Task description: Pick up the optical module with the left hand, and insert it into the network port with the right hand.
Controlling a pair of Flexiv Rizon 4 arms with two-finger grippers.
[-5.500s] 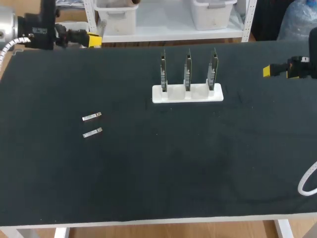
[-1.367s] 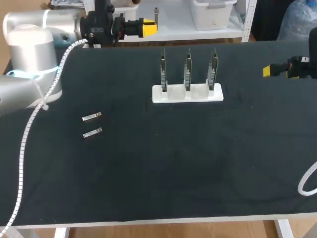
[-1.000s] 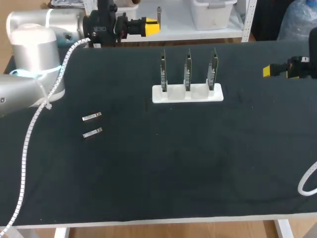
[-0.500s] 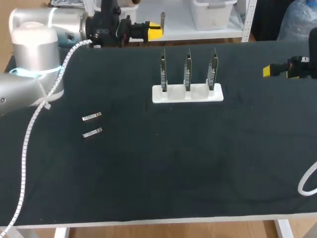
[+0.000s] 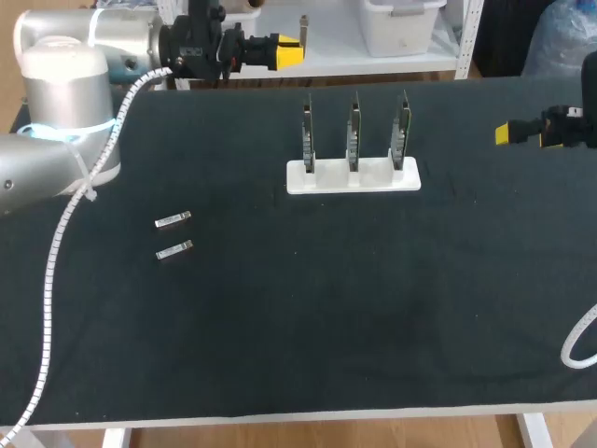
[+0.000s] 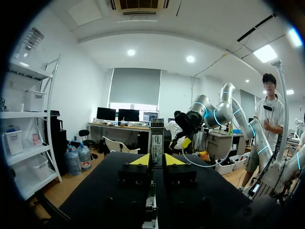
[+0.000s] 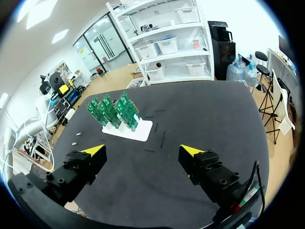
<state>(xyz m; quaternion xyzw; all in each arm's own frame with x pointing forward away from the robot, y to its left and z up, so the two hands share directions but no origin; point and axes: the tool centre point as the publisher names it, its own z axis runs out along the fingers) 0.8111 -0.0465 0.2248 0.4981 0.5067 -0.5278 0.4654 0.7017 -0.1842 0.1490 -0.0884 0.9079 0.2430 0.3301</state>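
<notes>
Left tool (image 5: 284,51) hangs above the far edge of the tabletop (image 5: 326,308), left of the stand (image 5: 353,177). Its fingers (image 6: 139,160) are pressed almost together, with only a thin slit between them, and they pinch an optical module. In the left wrist view this module (image 6: 157,145) shows between the fingertips.

Right tool (image 5: 508,133) is over the right side of the tabletop, well apart from the stand. Its fingers (image 7: 93,153) are spread wide and hold nothing.

Between the two tools the white stand carries three green boards (image 5: 354,131), upright and side by side.

Two modules lie flat on the left part of the tabletop, well apart from both tools. One module (image 5: 173,220) is just beside the other (image 5: 174,250), nearly parallel and not touching.

A loop of white cable (image 5: 578,347) lies at the right edge.
</notes>
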